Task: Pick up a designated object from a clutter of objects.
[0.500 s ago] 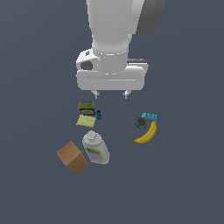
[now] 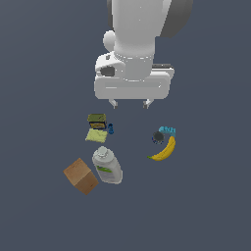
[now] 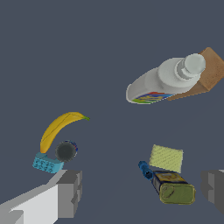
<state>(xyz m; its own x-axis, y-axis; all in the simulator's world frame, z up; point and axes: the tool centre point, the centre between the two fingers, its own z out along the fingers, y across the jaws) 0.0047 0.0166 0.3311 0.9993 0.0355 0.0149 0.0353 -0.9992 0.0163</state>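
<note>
A simulated Panda arm hangs above a scatter of small items on a plain dark floor, its gripper raised clear of everything with the jaws spread wide and nothing between them, a pose that reads as lining up before a descent rather than a grasp in progress. The target, a tiny dark blue spool-like piece, lies on the floor touching the right edge of the olive-and-yellow flat box in the exterior view, a placement that leaves it free on its right side but crowded on its left. In that view the piece sits below the gripper and well to the left of the midline between the fingertips, nearer the left finger than the right. The wrist view shows the same piece between the two fingers and closer to the one beside the box, so a small sideways shift seems needed before closing. The white jug and brown cardboard cube lie nearer the exterior camera, well apart from the target, while the banana and cyan-and-black piece sit off to the right.
</note>
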